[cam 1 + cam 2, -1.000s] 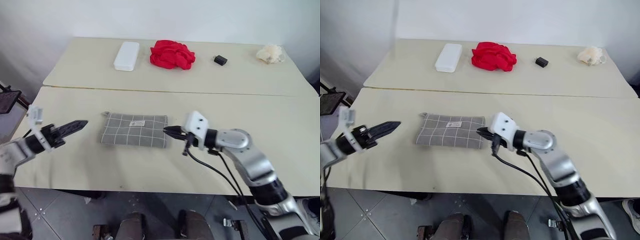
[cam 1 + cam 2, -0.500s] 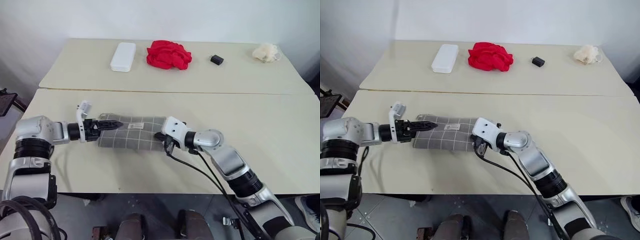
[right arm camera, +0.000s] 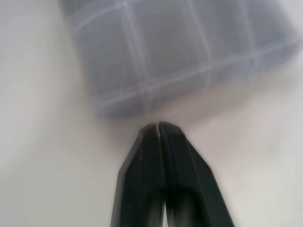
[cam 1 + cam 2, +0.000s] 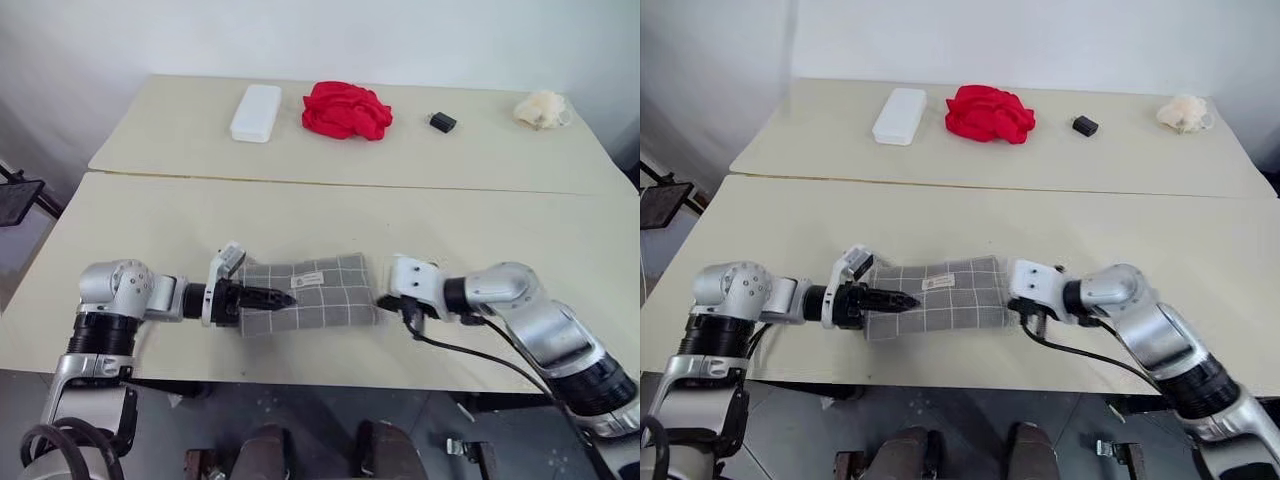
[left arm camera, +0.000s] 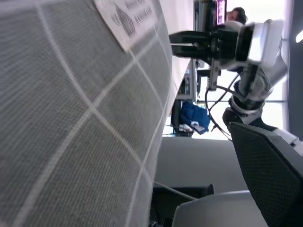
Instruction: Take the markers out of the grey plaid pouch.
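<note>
The grey plaid pouch (image 4: pixel 325 295) lies flat near the table's front edge, its white label (image 4: pixel 307 281) facing up. My left gripper (image 4: pixel 278 298) reaches in from the left with its jaws wide. One black finger (image 5: pixel 270 161) shows beside the pouch fabric (image 5: pixel 71 118), and the dark tips lie over the pouch's left end. At the pouch's right edge, my right gripper (image 4: pixel 381 300) is shut. Its tips (image 3: pixel 158 126) sit just off the pouch corner (image 3: pixel 165 52) with nothing seen between them. The markers are hidden.
On the far table stand a white box (image 4: pixel 254 112), a red cloth heap (image 4: pixel 344 109), a small black object (image 4: pixel 441 122) and a cream crumpled thing (image 4: pixel 541 108). A seam (image 4: pixel 330 183) splits the two tables. The front table edge (image 4: pixel 300 358) runs close below the pouch.
The left gripper swung in from the far left onto the pouch's left end. The pouch now lies farther right and nearer the front edge. The right gripper drew back to the right, staying shut.
</note>
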